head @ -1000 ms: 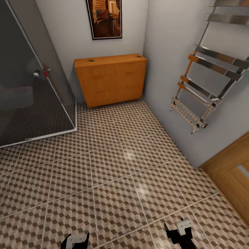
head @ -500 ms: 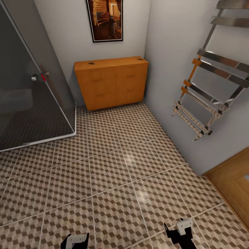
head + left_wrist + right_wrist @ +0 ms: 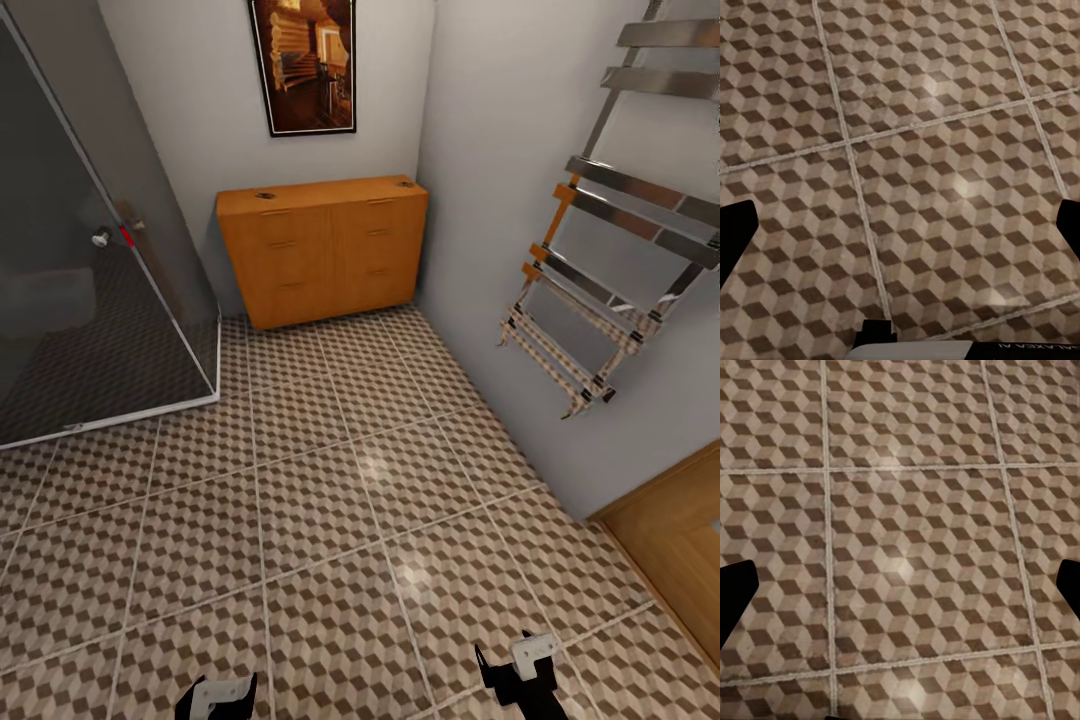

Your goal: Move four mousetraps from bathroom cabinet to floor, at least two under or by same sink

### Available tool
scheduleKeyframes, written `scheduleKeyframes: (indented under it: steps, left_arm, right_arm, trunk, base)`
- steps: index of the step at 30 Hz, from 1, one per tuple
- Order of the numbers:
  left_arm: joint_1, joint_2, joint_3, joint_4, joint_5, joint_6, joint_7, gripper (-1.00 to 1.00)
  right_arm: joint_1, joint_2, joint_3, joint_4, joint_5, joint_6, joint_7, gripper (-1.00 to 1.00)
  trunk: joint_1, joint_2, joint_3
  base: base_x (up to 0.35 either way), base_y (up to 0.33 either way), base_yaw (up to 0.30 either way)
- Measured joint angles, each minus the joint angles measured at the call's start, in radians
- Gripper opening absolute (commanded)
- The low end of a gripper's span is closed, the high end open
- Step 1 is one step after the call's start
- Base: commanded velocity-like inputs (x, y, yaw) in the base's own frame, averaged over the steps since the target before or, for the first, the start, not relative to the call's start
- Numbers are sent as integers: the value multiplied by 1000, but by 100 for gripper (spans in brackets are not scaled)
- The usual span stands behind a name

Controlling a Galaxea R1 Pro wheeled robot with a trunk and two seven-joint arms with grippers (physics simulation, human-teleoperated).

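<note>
- Floor tiles, the bathroom floor (image 3: 330, 520), take up the whole lower frame.
- the cabinet (image 3: 322, 248) sits upper centre against the far wall, long side running across, well apart from both hands.
- Tiny dark bits on its top may be the mousetraps (image 3: 265, 196), too small to tell.
- left hand (image 3: 218, 695) and right hand (image 3: 520, 668) sit at the bottom edge, fingers apart in the wrist views, holding nothing; right looks slightly nearer.
- Only writing is a mirrored strip on the left hand, reading GALAXEA AI.

The head camera looks forward and down from standing height across the bathroom floor (image 3: 330, 480) toward the far cabinet (image 3: 322, 250). Both wrist cameras face straight down at the same patterned tiles from closer, each sharing floor with the head view
</note>
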Motion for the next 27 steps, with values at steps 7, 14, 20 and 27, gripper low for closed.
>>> scheduleKeyframes:
  steps: [7, 14, 20, 27]
  left_arm:
    - [0, 0, 0, 0, 0, 0, 0, 100]
    - [0, 0, 0, 0, 0, 0, 0, 100]
    - [0, 0, 0, 0, 0, 0, 0, 100]
    - [0, -1, 0, 0, 0, 0, 0, 100]
  right_arm:
    - [0, 0, 0, 0, 0, 0, 0, 100]
    - [0, 0, 0, 0, 0, 0, 0, 100]
    - [0, 0, 0, 0, 0, 0, 0, 100]
    - [0, 0, 0, 0, 0, 0, 0, 100]
  trunk:
    - [0, 0, 12]
    - [0, 0, 23]
    - [0, 0, 33]
    - [0, 0, 45]
  base:
    - [0, 0, 0]
    - [0, 0, 0]
    - [0, 0, 0]
    - [0, 0, 0]
